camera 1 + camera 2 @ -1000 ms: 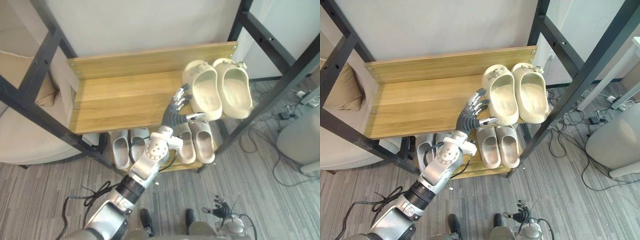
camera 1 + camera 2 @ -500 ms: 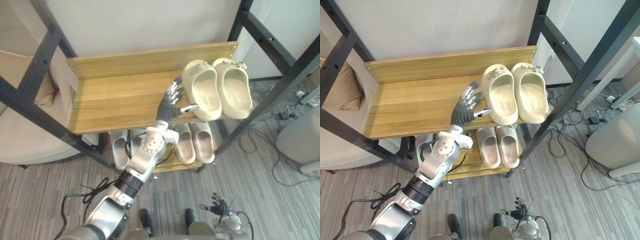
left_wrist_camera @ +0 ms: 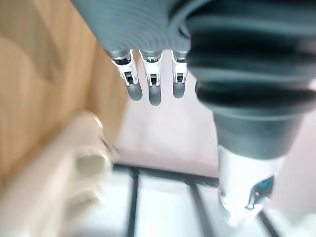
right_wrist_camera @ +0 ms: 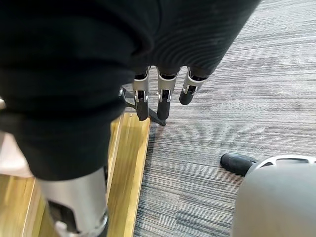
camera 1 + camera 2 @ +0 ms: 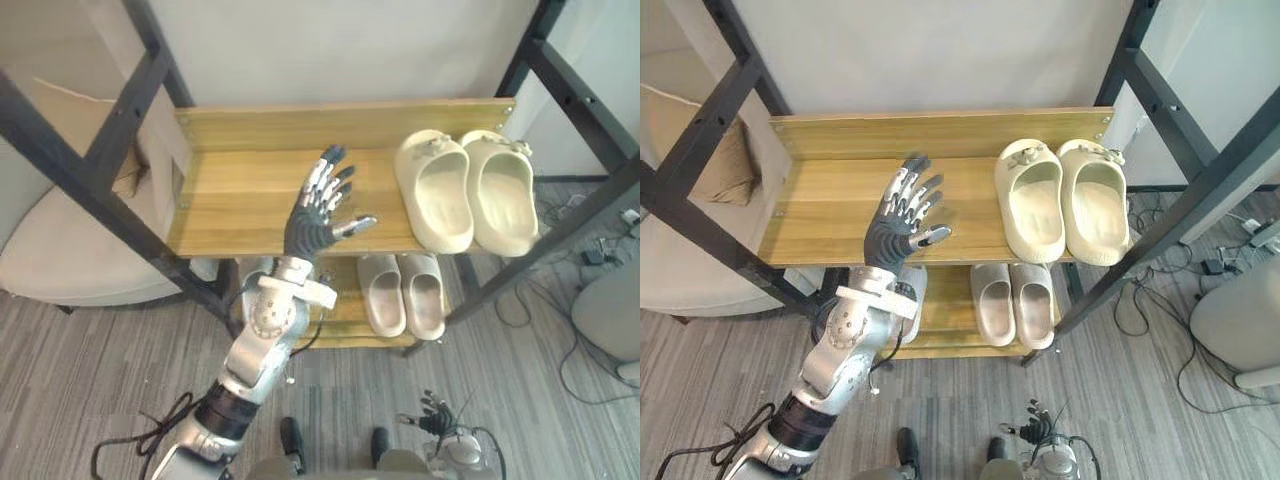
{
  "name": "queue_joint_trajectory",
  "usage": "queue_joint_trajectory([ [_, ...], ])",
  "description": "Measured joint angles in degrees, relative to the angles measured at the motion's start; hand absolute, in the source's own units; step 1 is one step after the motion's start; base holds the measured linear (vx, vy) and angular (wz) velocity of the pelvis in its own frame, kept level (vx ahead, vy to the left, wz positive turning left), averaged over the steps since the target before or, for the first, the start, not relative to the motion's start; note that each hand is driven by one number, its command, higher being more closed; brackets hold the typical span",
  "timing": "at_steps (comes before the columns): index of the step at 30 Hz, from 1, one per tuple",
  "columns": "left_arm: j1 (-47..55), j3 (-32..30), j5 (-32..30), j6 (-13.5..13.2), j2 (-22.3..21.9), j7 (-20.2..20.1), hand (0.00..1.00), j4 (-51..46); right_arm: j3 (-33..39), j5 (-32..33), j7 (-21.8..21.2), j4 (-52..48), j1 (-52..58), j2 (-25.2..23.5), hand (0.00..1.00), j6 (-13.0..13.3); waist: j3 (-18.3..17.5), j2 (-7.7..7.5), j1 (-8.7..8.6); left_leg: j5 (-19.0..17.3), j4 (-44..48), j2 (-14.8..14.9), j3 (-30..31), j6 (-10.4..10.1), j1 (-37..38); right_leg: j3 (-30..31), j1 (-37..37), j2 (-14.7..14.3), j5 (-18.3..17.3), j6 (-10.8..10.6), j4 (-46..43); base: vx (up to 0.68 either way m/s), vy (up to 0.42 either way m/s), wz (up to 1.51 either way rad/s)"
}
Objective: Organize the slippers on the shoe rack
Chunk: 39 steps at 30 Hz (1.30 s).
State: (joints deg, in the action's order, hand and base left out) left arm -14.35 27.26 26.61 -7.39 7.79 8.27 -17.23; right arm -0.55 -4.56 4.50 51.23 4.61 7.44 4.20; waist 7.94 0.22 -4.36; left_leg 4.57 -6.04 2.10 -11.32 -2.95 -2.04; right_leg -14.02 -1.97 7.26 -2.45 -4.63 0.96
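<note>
L hand [image 5: 316, 218] fingers spread, empty, over rack top shelf [image 5: 235, 195] mid; cream slippers [image 5: 462, 190] at right end. R hand [image 4: 159, 94] fingers relaxed, low.

We're in what looks like an office-style room with a homely corner. There's grey striped carpet [image 5: 1160, 400] underfoot, and loose cables [image 5: 1215, 265] trail across it past a black metal frame [image 5: 1180, 208]. Against a plain white wall [image 5: 940, 50] stands a wooden shoe rack [image 5: 830, 200], cream slippers [image 5: 1032, 215] up top and grey slippers [image 5: 992, 305] below, with a big beige cushion [image 5: 70, 260] slumped at the left.
</note>
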Motion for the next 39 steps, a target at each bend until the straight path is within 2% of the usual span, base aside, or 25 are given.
queue_joint_trajectory([
  [5,5.89,3.61,5.15,-0.03,0.26,-3.97,0.0,-4.49,-0.29,-0.03,-0.24,1.58,-0.03,0.7,0.0,-0.03,-1.19,0.33,0.98,0.0,0.01,-0.28,1.02,0.02,-0.19,-0.84,0.02,0.14,-0.65,-0.18,-0.84,-0.01,-0.008,0.08],
  [10,15.01,3.56,6.16,0.36,0.8,-7.51,0.0,-6.21,-0.86,-0.45,-1.07,3.64,0.05,1.7,0.0,-0.07,-2.81,0.8,1.7,0.04,0.01,-0.49,2.4,0.07,-0.21,-1.56,-0.04,0.37,-1.56,-0.12,-1.97,-0.01,-0.005,0.12],
  [13,22.79,3.47,6.13,0.65,3.48,-10.31,0.0,-5.79,-1.45,-2.03,-1.08,3.74,0.04,1.73,0.0,-0.16,-3.36,0.86,2.1,0.06,-0.01,-0.58,2.91,0.1,0.11,-2.57,-0.1,0.45,-2.07,-0.14,-2.37,-0.04,-0.009,0.12],
  [16,27.84,2.84,5.85,0.85,5.19,-12.38,0.0,-1.57,-1.95,-2.27,-1.08,3.78,0.17,1.71,0.0,-0.18,-4.03,0.88,3.04,0.06,-0.15,-0.64,3.33,0.1,0.11,-2.91,-0.12,0.51,-2.48,-0.05,-2.69,-0.01,-0.005,0.07],
  [20,31.55,-1.44,1.26,1.56,4.67,-14.56,0.0,14.65,-2.61,-2.3,-1.13,3.78,-0.1,0.72,0.0,-0.16,-4.33,0.74,4.27,0.06,-0.25,-0.74,4.12,0.1,0.1,-3.43,-0.28,0.57,-3.25,-0.08,-2.77,-0.01,-0.006,0.09],
  [21,31.9,-3.15,-3.13,1.57,4.58,-14.54,0.0,19.02,-2.7,-2.34,-1.11,3.78,-0.13,0.21,0.0,-0.14,-4.37,0.65,4.44,0.06,-0.24,-0.75,4.18,0.09,0.09,-3.7,-0.33,0.6,-3.28,-0.09,-2.77,0.0,-0.006,0.07],
  [24,31.88,-6.89,-10.38,1.55,4.39,-13.9,0.0,27.1,-2.79,-2.54,-1.08,3.78,-0.11,-0.97,0.0,-0.14,-4.54,0.13,4.43,0.03,-0.01,-0.88,4.52,0.07,0.11,-4.4,-1.01,0.64,-3.26,-0.13,-2.64,0.03,-0.009,0.11],
  [29,29.53,-12.57,-18.82,1.53,1.86,-11.74,0.0,39.96,-2.7,-4.4,-0.97,3.78,-0.55,-1.27,0.0,-0.16,-4.68,-0.62,4.58,-0.06,0.0,-1.36,5.31,0.2,0.1,-4.95,-1.39,0.86,-3.44,-0.36,-2.6,0.02,-0.002,0.09],
  [35,26.21,-19.24,-24.37,1.94,0.35,-7.74,0.0,53.98,-1.86,-4.4,0.12,3.8,-1.41,-2.94,0.0,-0.26,-4.09,-1.67,4.54,-0.06,-0.27,-1.51,5.44,0.2,0.68,-5.28,-2.12,0.89,-3.46,-0.39,-2.55,-0.01,0.003,0.02],
  [39,25.29,-21.29,-26.71,2.86,-0.1,-5.33,0.0,60.84,-1.3,-4.35,0.67,4.9,-1.75,-3.12,0.0,-0.36,-3.97,-1.86,4.55,-0.22,-0.29,-1.57,4.52,0.39,1.21,-4.33,-2.19,1.04,-3.44,-0.44,-2.67,-0.02,0.012,-0.09],
])
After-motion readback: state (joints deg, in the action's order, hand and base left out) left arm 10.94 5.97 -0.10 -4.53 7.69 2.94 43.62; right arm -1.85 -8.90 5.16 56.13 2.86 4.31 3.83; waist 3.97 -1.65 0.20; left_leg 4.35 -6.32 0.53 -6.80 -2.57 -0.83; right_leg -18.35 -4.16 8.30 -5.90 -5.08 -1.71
